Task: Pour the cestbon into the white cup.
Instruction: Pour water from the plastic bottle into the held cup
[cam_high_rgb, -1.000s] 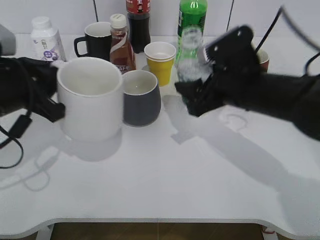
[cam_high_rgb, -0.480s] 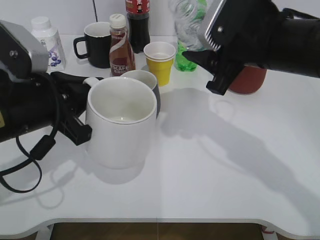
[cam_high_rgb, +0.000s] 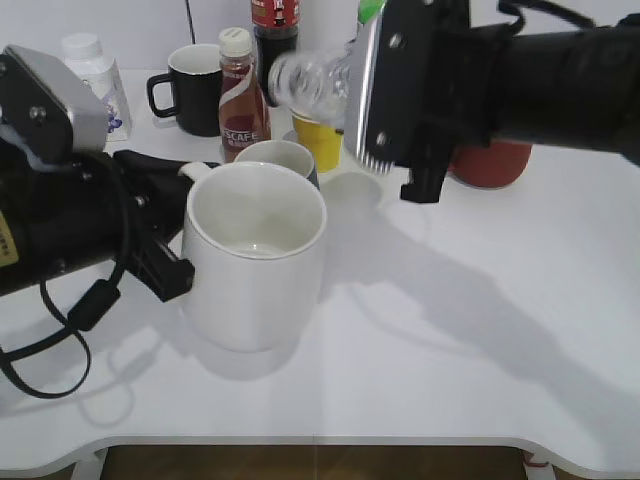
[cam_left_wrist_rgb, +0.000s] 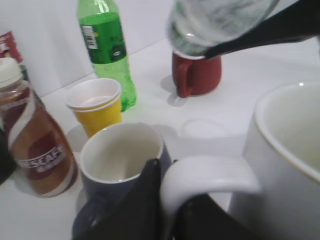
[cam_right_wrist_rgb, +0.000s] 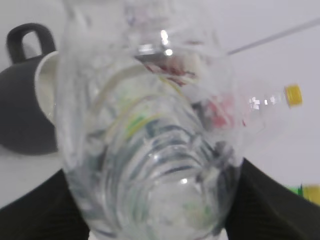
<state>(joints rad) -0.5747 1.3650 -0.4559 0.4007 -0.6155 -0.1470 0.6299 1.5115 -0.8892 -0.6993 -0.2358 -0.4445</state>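
The white cup (cam_high_rgb: 255, 265) is at the left front, and looks empty. My left gripper (cam_high_rgb: 175, 225) is shut on its handle, which the left wrist view (cam_left_wrist_rgb: 167, 200) shows pinched between the black fingers beside the cup's wall (cam_left_wrist_rgb: 285, 165). My right gripper (cam_high_rgb: 350, 85) is shut on the cestbon (cam_high_rgb: 310, 78). It holds the bottle high and tipped to the left, its mouth above and behind the cup. The bottle fills the right wrist view (cam_right_wrist_rgb: 150, 150) between the jaws (cam_right_wrist_rgb: 155, 200) and shows at the top of the left wrist view (cam_left_wrist_rgb: 215, 22).
A dark grey mug (cam_high_rgb: 280, 158) stands right behind the white cup. A Nescafe bottle (cam_high_rgb: 240, 100), a yellow paper cup (cam_left_wrist_rgb: 97, 107), a green soda bottle (cam_left_wrist_rgb: 105, 50), a black mug (cam_high_rgb: 190, 85) and a cola bottle (cam_high_rgb: 275, 30) stand at the back. A red mug (cam_high_rgb: 490, 160) is at the right.
My left gripper has carried the white cup to the right and nearer the camera. My right gripper has lifted the cestbon and tipped it leftward toward the cup.
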